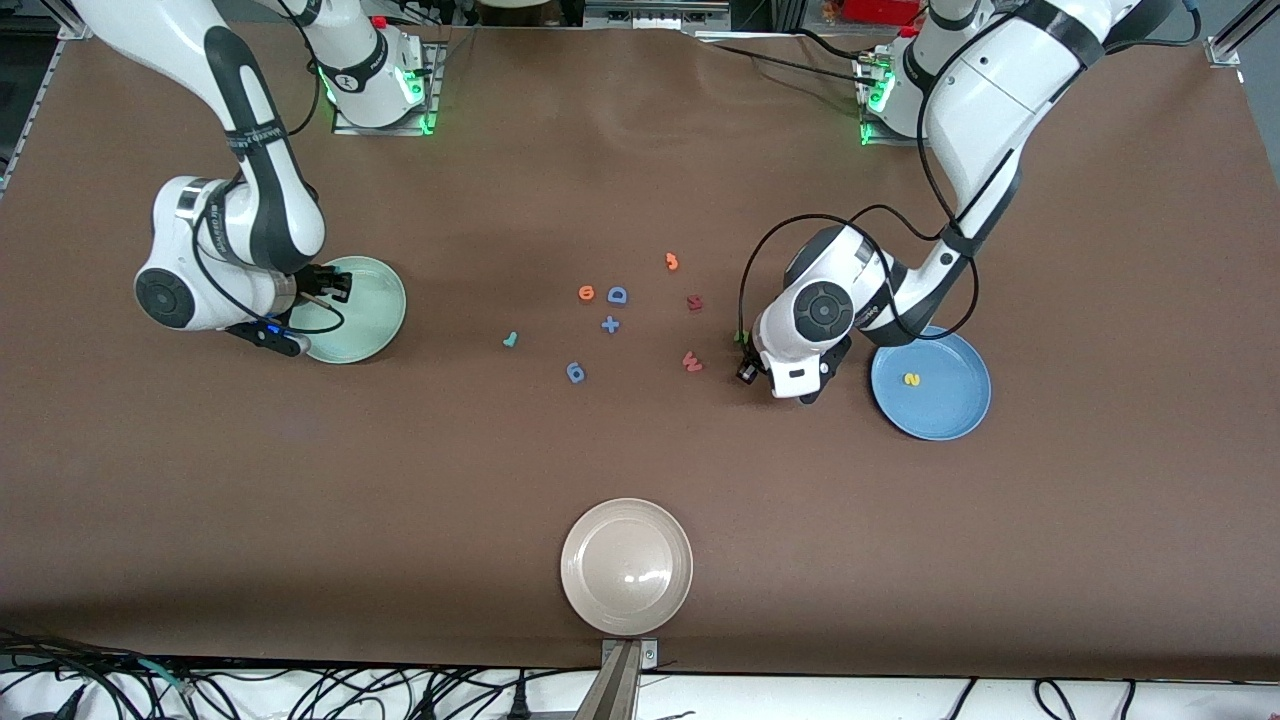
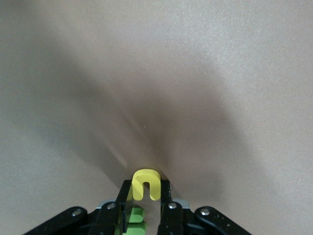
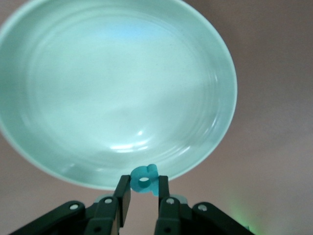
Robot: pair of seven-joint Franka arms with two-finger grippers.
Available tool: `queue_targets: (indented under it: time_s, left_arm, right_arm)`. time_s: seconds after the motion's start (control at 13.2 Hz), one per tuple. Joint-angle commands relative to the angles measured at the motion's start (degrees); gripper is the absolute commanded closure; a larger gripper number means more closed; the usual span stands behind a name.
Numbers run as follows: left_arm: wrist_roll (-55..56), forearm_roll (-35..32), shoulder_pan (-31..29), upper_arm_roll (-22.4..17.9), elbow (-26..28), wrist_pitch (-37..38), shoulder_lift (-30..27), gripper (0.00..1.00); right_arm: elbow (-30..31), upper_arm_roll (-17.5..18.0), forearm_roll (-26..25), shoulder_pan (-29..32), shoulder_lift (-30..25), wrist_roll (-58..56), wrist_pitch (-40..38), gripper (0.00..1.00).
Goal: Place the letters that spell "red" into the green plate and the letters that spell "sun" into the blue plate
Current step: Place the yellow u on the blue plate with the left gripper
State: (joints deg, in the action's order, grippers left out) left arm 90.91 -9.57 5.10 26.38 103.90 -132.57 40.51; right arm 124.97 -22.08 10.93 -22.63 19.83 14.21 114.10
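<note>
Pinching a yellow u (image 2: 146, 183), the left claw (image 2: 145, 203) sits low over the surface (image 1: 640, 470) beside the blue plate (image 1: 960, 415); the right claw (image 3: 144, 196) pinches a teal d (image 3: 144, 179) over the green plate (image 3: 88, 98).

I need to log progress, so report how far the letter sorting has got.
Done: only the yellow s lies in the blue plate. In hand: the left gripper is shut on the yellow u beside that plate, and the right gripper holds the teal d over the rim of the green plate, which has nothing in it. Left: the teal r, orange e and several more pieces on the table.
</note>
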Motion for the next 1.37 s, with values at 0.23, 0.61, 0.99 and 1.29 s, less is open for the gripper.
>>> queue_targets:
  time_s: [0.23, 0.61, 0.99, 1.29]
  left_arm:
    - [0.4, -4.7, -0.4, -0.2, -4.0, 9.8, -0.7, 0.76]
    - [-7.2, -4.6, -2.1, -0.3, -8.6, 19.5, -0.8, 0.76]
    - [-20.6, -3.9, -10.5, 0.4, -8.5, 24.0, -2.4, 0.74]
    - [-26.1, -3.5, -14.2, 0.8, -8.6, 24.6, -3.2, 0.74]
  right_arm:
    - [2.6, -0.1, -0.6, 1.3, 1.6, -4.3, 4.4, 0.94]
    - [2.8, 0.0, -0.3, 1.8, 3.7, -4.5, 4.6, 0.9]
    - [2.8, 0.0, -0.3, 1.9, 3.8, -4.5, 4.6, 0.46]
    - [2.4, 0.0, -0.2, 1.8, 3.2, -4.5, 3.9, 0.22]
